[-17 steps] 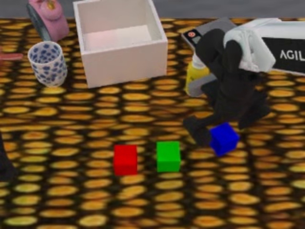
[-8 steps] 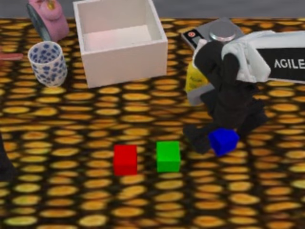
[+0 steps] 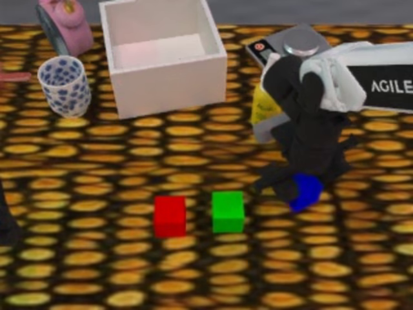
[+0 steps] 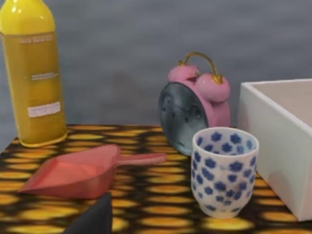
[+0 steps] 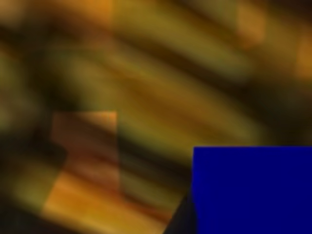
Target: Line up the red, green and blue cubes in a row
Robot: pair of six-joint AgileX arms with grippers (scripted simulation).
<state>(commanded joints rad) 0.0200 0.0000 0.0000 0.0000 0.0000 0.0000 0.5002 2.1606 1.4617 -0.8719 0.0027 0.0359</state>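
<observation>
Right pincer (image 3: 298, 187) is down at centre-right of the top view, black fingers closed in around the blue cube (image 3: 306, 191), which peeks out below them; whether it's firmly clamped or resting on the table (image 3: 97, 271) I can't tell. The wrist view shows only a flat blue face (image 5: 251, 190) filling its lower right over blurred table. The risk from here, I'd say: a release now leaves blue sitting higher in the frame than its neighbours and looking skewed, so the row would kink; a loose grip could also let it twist or drop. Red cube (image 3: 170, 216) and green cube (image 3: 228, 211) sit side by side just left of centre, apart, square-on. All three look like plain matte blocks of equal size, sharp-edged, easy to pinch. Left arm is parked at the far left edge, its camera facing a cup (image 4: 223, 170).
</observation>
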